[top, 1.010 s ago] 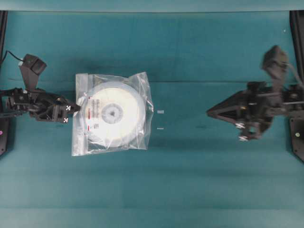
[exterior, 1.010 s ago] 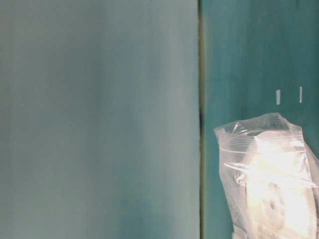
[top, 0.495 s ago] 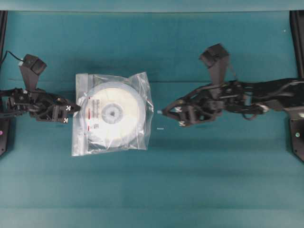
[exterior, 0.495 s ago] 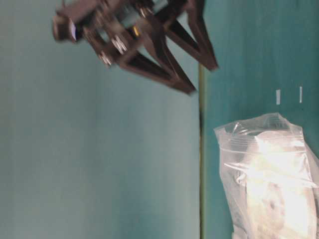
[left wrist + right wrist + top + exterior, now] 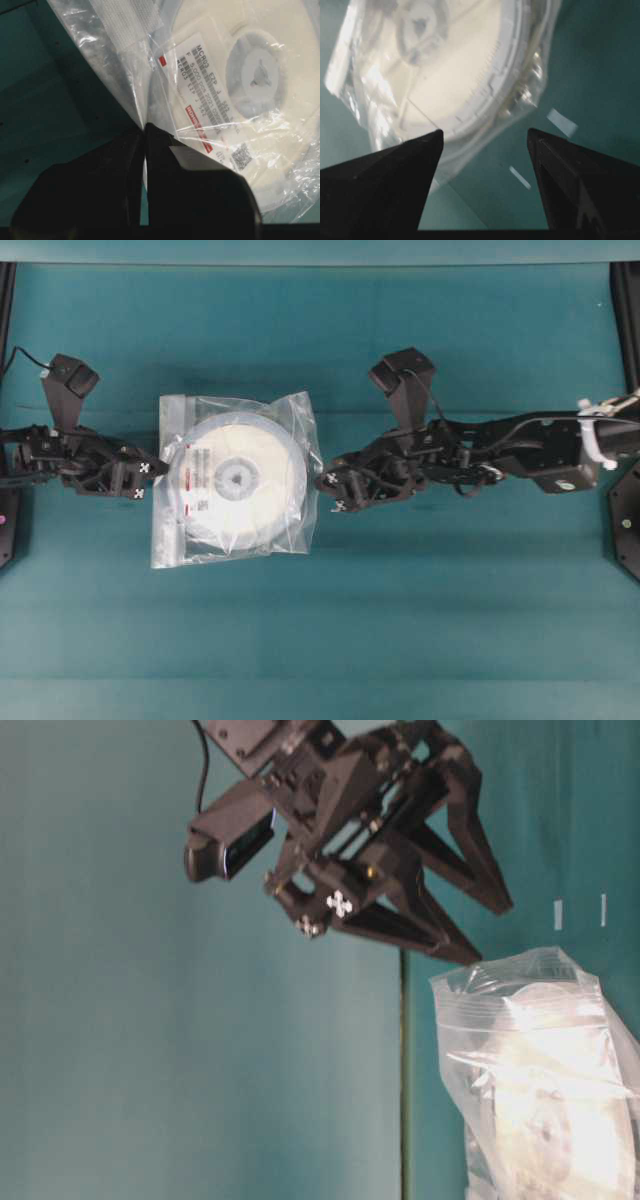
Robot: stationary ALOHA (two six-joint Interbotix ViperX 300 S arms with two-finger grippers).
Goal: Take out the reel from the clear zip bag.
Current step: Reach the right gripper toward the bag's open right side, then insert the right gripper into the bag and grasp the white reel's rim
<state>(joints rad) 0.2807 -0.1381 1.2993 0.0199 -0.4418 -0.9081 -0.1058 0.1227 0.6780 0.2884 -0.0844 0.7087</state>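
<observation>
Black right gripper [image 5: 327, 492] now spread-fingered beside the clear zip bag [image 5: 236, 478], formerly retracted.

Left gripper [image 5: 160, 468] jaws pinched together; right gripper [image 5: 326, 492] jaws spread wide.

You're looking at a robot lab bench: a bare teal table [image 5: 420, 640] (matching teal backdrop behind it), black frame posts [image 5: 626, 300] at the edges, and two small tape marks [image 5: 580, 912].

teal table [image 5: 420, 620], two small white marks [image 5: 337, 510]
</observation>
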